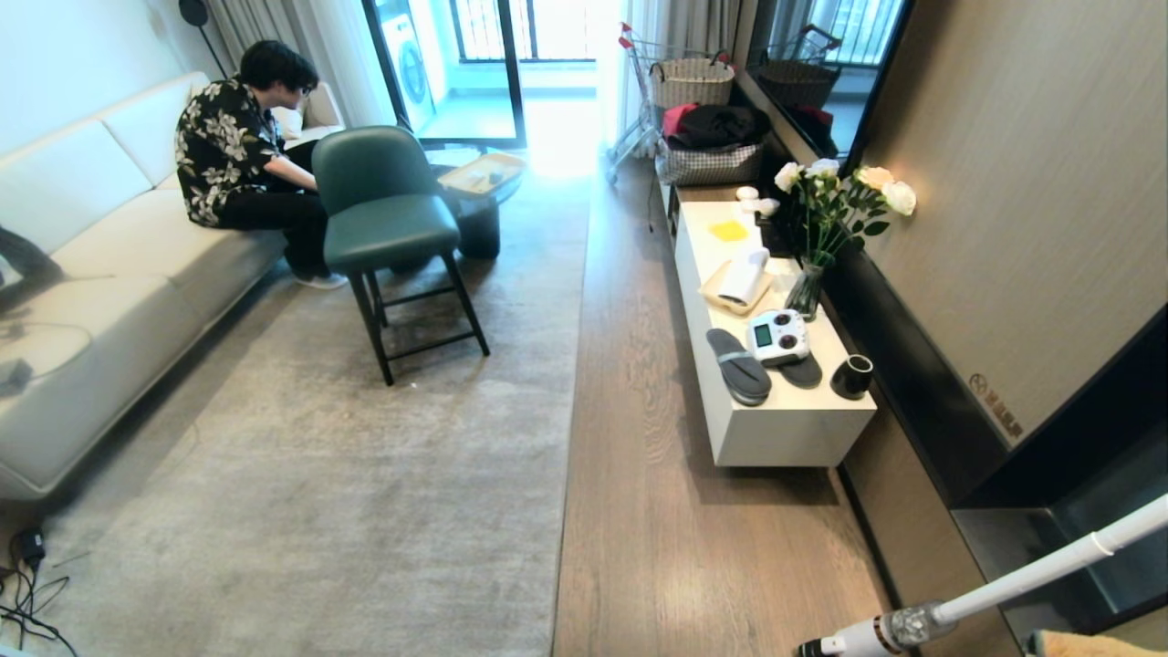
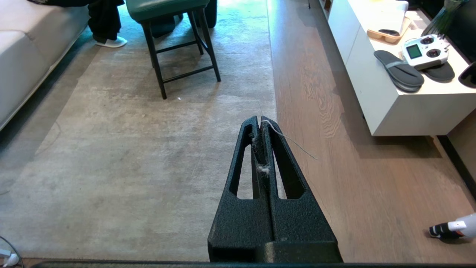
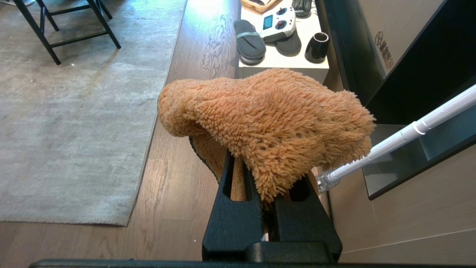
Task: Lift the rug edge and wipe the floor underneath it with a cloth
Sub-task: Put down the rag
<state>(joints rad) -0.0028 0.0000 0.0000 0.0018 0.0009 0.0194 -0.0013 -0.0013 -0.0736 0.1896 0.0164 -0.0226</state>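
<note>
From the head camera I see a green chair standing on the rug at about 11 o'clock, and behind it a person sitting on the white sofa. At 1 o'clock a low white worktop carries a pair of grey slippers, a remote controller, a black cup and a vase with flowers. A white vacuum stick leans in at 4 o'clock, close to my right side. Some cables lie at 8 o'clock.

The rug edge runs straight from 12 to 6 o'clock, with the bare floor strip between it and the worktop; a shopping cart stands at the far end of this strip and the vacuum's foot at the near end.

My left tool is clenched with nothing held except some lint and a thread, and it hangs above the rug just beside the edge. My right tool is grasping the cloth, held above the floor, with the rug edge at about 9 o'clock from it.

The cloth covers the right fingertips completely, and in the head view only its corner shows at the bottom margin.
</note>
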